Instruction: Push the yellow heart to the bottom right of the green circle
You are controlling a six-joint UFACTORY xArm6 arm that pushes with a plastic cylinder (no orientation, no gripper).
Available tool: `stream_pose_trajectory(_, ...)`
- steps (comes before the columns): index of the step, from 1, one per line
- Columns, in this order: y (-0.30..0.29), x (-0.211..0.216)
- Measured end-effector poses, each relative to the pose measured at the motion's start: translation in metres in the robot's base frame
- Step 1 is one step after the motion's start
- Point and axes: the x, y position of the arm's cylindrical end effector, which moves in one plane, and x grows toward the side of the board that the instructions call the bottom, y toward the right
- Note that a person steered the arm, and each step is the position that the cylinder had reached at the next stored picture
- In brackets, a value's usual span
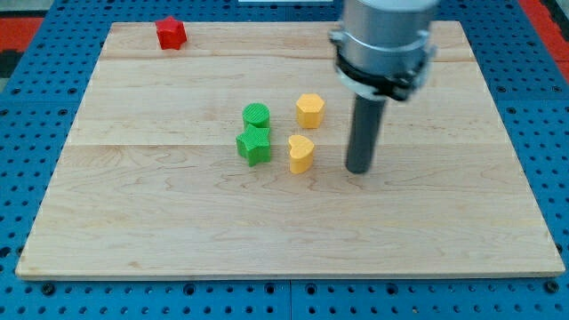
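The board (133,213) is pale wood, filling most of the frame, set on a blue pegboard (27,293) that shows along the edges; the arm (384,40) enters from the upper right of the frame as a grey cylinder with a dark collar, and from it the dark rod drops straight to the board; my tip (358,169) rests on the wood right of centre, with no jaws to part or close, touching no block; the green star (254,146) lies just left of centre, with the green circle (256,116) directly above it in the frame, the two touching or very nearly so; the yellow heart (300,153) sits just right of the star, at the circle's lower right, with a narrow gap from the star, and my tip stands to the heart's right, near but apart; the yellow hexagon (309,110) sits above the heart, right of the circle; the red block (171,34), its shape hard to make out, lies far off in the upper left of the frame near the board's top edge.
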Motion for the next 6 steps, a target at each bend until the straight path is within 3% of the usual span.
stream_pose_trajectory(1, -0.042, 0.003)
stream_pose_trajectory(2, -0.06, -0.022)
stream_pose_trajectory(4, -0.063, -0.067)
stream_pose_trajectory(5, -0.002, -0.071)
stream_pose_trajectory(6, 0.015, -0.114)
